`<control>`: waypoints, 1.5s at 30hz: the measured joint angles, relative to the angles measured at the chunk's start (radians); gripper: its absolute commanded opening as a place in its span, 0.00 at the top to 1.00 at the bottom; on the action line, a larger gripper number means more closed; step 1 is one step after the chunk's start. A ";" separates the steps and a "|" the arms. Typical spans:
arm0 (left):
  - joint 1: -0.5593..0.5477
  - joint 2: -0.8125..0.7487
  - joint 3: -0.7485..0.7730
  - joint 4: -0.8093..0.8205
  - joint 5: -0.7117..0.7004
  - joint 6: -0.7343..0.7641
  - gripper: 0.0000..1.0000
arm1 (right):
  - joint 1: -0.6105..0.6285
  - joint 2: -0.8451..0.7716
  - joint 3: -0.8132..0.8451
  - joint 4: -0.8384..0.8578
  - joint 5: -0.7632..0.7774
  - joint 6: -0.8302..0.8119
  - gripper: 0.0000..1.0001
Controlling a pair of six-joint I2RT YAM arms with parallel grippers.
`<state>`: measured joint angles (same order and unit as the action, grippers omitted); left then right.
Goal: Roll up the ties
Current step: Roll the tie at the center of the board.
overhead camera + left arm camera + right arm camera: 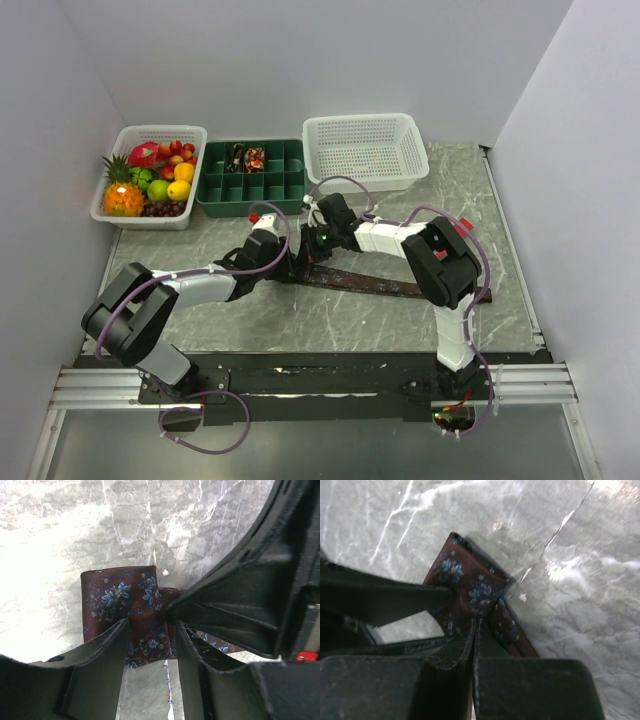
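One tie, dark maroon with small blue flowers, lies stretched across the table from the middle toward the right. Its left end is folded over. My left gripper is open, its two fingers straddling the folded end, and it shows in the top view at that end. My right gripper is shut, pinching the fold of the tie from the other side, right next to the left gripper. Its finger crosses the left wrist view.
A green compartment tray at the back holds two rolled ties. A white mesh basket stands to its right and a white basket of fruit to its left. White walls close in the table.
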<state>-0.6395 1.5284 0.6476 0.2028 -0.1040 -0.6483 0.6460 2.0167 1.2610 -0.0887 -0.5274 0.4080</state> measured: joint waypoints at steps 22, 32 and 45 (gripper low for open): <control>0.000 -0.002 -0.002 0.003 0.003 0.002 0.51 | -0.016 -0.010 -0.039 0.057 -0.088 -0.027 1.00; 0.000 -0.010 -0.010 0.011 0.006 0.006 0.98 | -0.016 0.017 -0.032 0.097 -0.127 -0.001 1.00; 0.003 -0.011 -0.022 0.016 -0.010 0.012 0.99 | -0.014 0.019 0.016 0.103 -0.179 0.016 1.00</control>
<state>-0.6365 1.5177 0.6258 0.2184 -0.1139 -0.6361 0.6323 2.0354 1.2774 0.0139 -0.7059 0.4240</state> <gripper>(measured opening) 0.016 0.005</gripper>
